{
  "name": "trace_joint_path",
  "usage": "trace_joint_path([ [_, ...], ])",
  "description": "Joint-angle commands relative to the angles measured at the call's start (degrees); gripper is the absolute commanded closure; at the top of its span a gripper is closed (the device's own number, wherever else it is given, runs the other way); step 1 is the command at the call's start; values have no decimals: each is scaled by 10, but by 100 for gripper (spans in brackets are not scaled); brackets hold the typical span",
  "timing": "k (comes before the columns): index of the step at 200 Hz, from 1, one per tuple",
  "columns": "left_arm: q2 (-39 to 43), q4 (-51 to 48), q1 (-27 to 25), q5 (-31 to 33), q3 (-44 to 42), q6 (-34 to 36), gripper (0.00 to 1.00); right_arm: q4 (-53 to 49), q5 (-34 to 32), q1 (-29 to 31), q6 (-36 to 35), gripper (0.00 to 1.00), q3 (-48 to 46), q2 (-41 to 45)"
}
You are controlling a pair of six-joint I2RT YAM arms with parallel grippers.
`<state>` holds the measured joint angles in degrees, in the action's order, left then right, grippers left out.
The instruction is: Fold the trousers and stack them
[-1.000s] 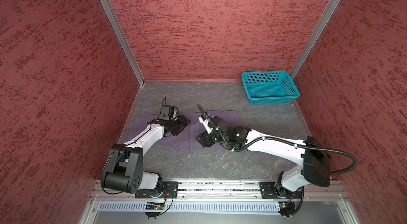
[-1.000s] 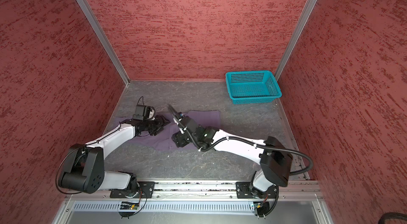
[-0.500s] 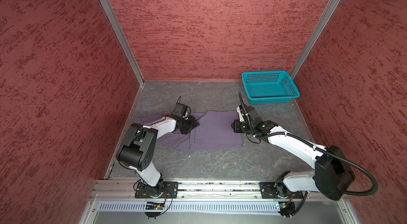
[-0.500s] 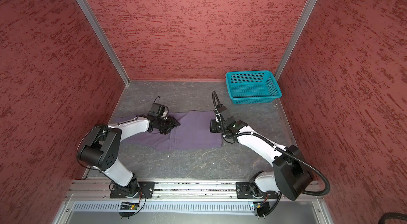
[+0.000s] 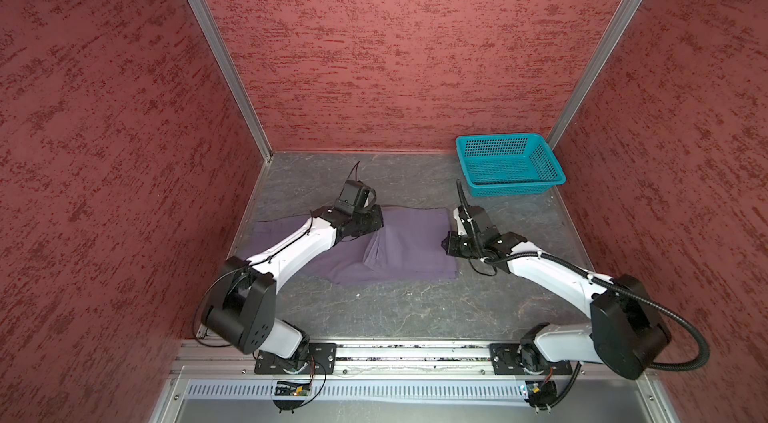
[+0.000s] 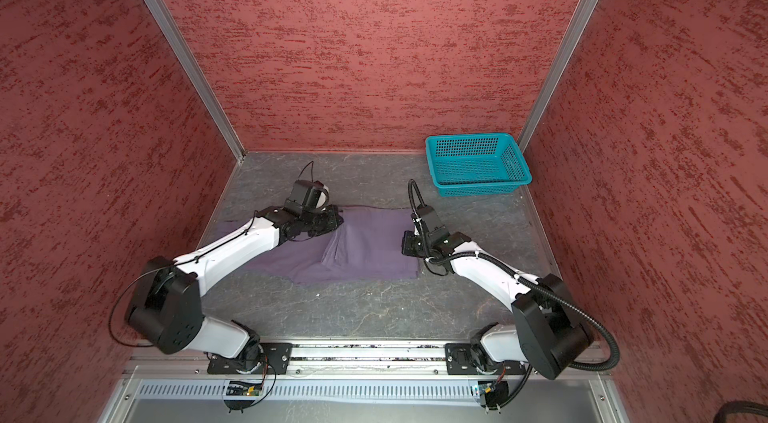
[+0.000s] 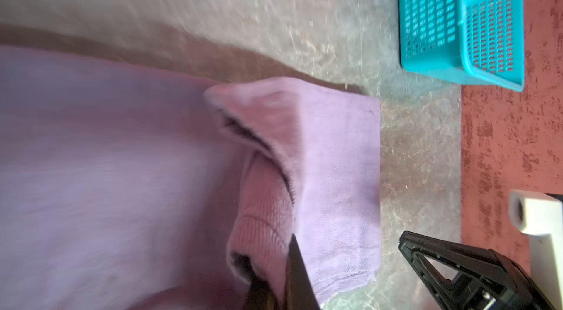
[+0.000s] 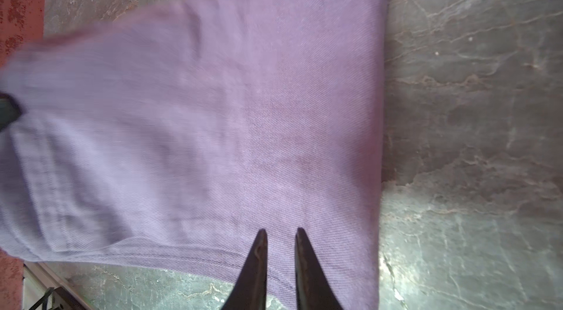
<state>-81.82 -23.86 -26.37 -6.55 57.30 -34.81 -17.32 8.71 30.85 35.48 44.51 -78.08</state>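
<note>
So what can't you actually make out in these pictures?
- Left gripper: cloth and blur cover its fingers in the left wrist view; grip unclear.
- Trousers' left part: partly under the left arm in both top views.

Even light; top views sharp; motion blur over the trousers (image 7: 122, 171) in wrist views; glare on the table (image 8: 405, 262)
</note>
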Motion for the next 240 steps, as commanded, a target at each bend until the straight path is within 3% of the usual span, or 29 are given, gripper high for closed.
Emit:
trace_joint_path([
  [1,24,-39,32,116,-36,23,44,31,22,-6,14,82,-5,-9],
  [6,27,-46,46,123,-41,17,21,33,24,-7,15,82,-6,-10],
  [8,28,-49,51,125,-43,14,8,35,24,-6,15,82,-6,-10],
  [11,30,-54,62,125,-45,11,0,36,26,-6,16,82,-7,-10],
  [29,47,-58,114,86,-58,-1,1,40,28,-6,19,81,-12,-8],
  [45,72,-43,123,65,-72,-4,1,42,26,-6,18,81,-17,-6],
  [73,71,-31,97,27,-71,-13,1,45,26,-7,16,81,-21,-8],
  [100,26,12,40,-24,-61,-23,0,41,27,-7,8,82,-16,-9],
  [116,-15,24,8,-35,-42,-22,15,39,23,-7,4,85,-15,-4],
  [129,-52,22,-2,-39,-28,-25,38,41,22,-7,2,92,-19,6],
  [150,-87,27,4,-64,-30,-41,62,41,28,-7,-7,100,-29,19],
  [163,-93,23,5,-63,-36,-49,63,33,24,-7,-8,100,-33,22],
  [186,-96,18,5,-59,-49,-60,52,25,16,-8,-11,100,-37,18],
  [240,-120,-21,4,-30,-49,-80,55,29,19,-8,-10,100,-33,11],
])
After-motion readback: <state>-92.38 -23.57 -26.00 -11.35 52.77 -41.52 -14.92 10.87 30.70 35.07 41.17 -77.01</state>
